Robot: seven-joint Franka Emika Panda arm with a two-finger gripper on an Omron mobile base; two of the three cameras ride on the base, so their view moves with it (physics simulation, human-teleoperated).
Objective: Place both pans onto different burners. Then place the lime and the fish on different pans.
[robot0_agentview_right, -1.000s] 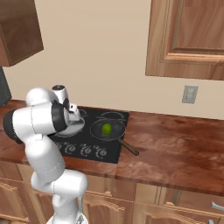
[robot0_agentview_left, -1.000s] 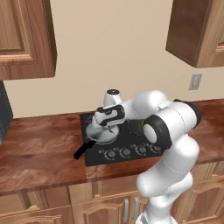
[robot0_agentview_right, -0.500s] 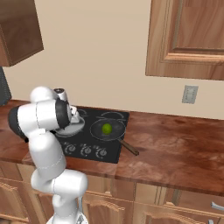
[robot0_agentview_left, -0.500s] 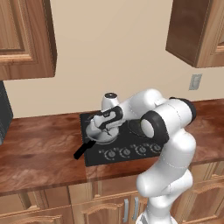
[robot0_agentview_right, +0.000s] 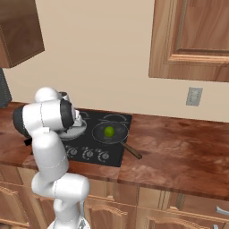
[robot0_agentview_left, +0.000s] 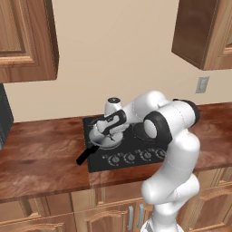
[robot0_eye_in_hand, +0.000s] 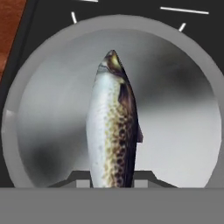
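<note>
Gripper (robot0_eye_in_hand: 112, 183) clamped on fish (robot0_eye_in_hand: 113, 127), silver belly, brown-speckled back, head pointing away, hanging over silver pan (robot0_eye_in_hand: 183, 109) on black cooktop (robot0_agentview_left: 136, 145); lime (robot0_agentview_right: 108, 131) sitting in dark pan (robot0_agentview_right: 112, 133) alongside

Speckled fish (robot0_eye_in_hand: 114, 131) over silver pan (robot0_eye_in_hand: 183, 113); lime (robot0_agentview_right: 108, 131) in dark pan (robot0_agentview_right: 99, 133)

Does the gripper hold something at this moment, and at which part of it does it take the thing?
Yes. The gripper is shut on the fish, pinching it around the middle of its body. The head points away, over the silver pan.
</note>
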